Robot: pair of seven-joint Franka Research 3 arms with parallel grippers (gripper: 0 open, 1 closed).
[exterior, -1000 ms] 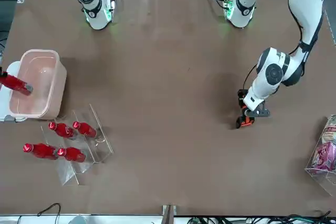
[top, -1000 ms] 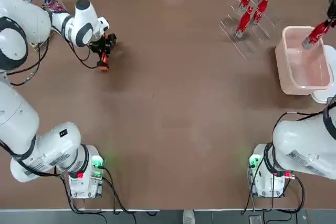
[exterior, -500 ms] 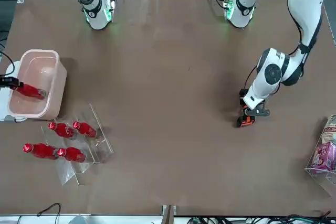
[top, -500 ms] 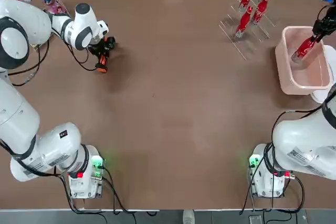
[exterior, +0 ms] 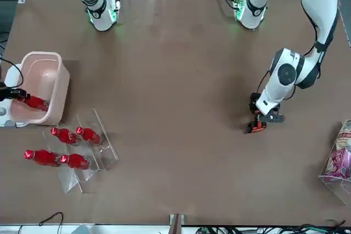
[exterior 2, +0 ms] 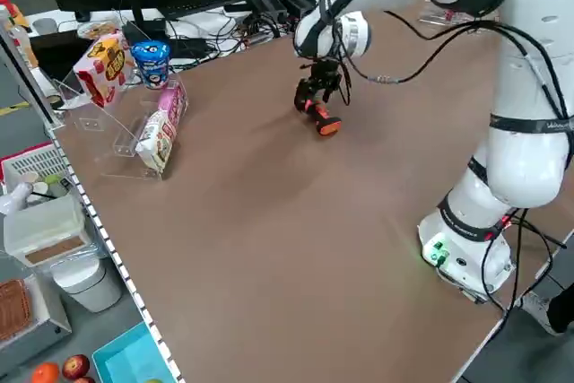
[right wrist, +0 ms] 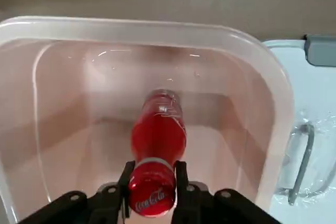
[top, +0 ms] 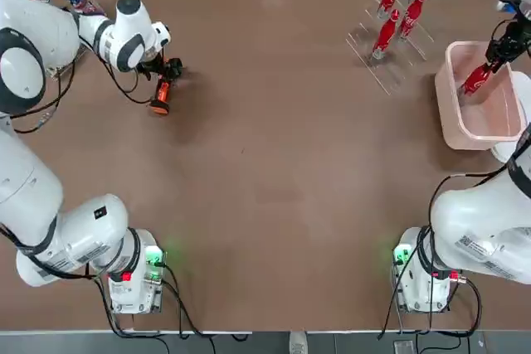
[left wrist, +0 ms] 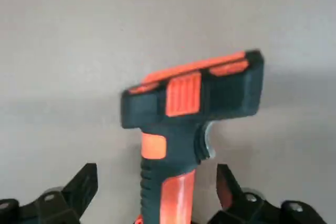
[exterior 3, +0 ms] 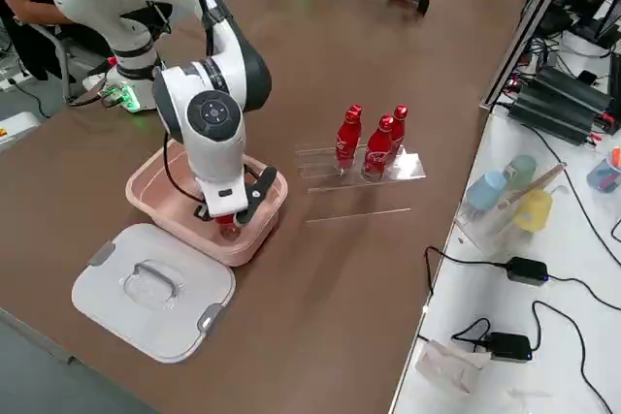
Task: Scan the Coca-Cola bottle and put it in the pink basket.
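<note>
Brown table (top: 274, 188) under me; right gripper (right wrist: 152, 182) angled down into basket (right wrist: 207, 145), fingers closed on bottle (right wrist: 159, 140); left gripper (left wrist: 157, 192) wide open, empty, scanner (left wrist: 178, 103) between fingers.

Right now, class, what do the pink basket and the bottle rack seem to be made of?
Pink basket: probably smooth, translucent plastic; light glints along its pale walls.

Bottle rack: likely glossy clear acrylic, as the tabletop shows through its panels.

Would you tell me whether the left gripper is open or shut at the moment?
Open: the left gripper's jaws stand wide apart, one on either side of the orange-and-black scanner's handle, touching neither side.
</note>
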